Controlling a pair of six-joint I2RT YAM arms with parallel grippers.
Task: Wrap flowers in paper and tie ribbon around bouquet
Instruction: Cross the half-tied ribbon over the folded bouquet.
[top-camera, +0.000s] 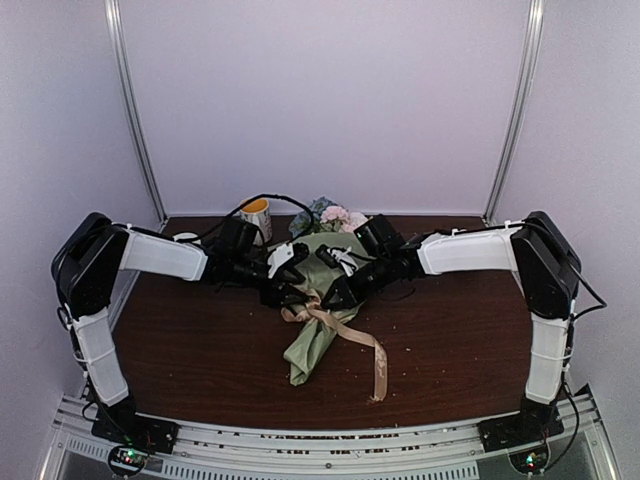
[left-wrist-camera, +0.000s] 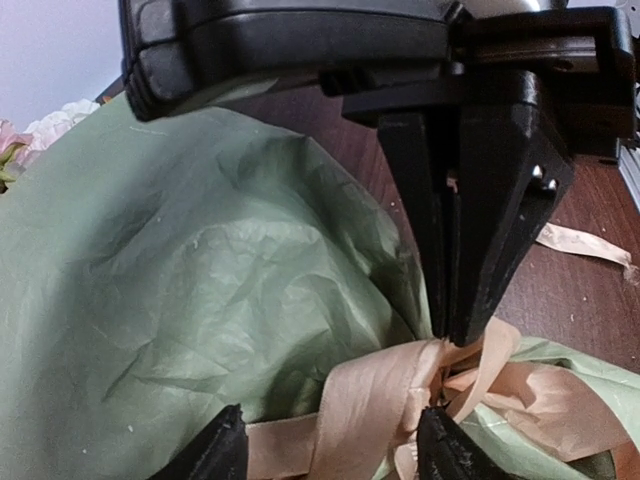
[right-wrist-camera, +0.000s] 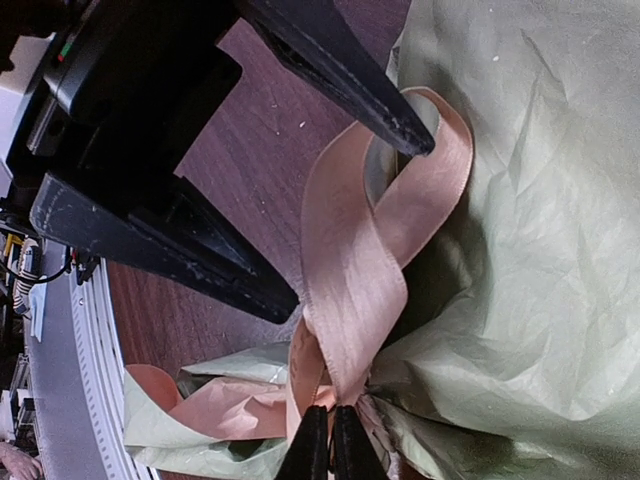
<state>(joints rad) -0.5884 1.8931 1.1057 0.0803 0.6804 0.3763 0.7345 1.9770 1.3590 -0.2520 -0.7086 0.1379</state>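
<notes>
From above: bouquet lying on the worktop, directly under both sets of fingers; sage paper forming a cone that narrows from the fingers toward the arm bases; flowers held in it, poking out of the wide mouth beyond the fingers; ribbon round the waist just below the fingertips, one tail trailing off to the near right; left fingers and right fingers almost meeting over the wrap; mug beyond the left fingers, contents impossible to make out.

From the left wrist: left fingers apart, gripping nothing, straddling ribbon and paper; right fingers just ahead, pressed together, tips clamped on the ribbon at its knot; pale flowers at the cone's mouth, far left of the fingers.

From the right wrist: right fingers together, pinching the ribbon where its loop narrows; left fingers spread ahead, one tip at the top of the loop; paper right of the fingers.
</notes>
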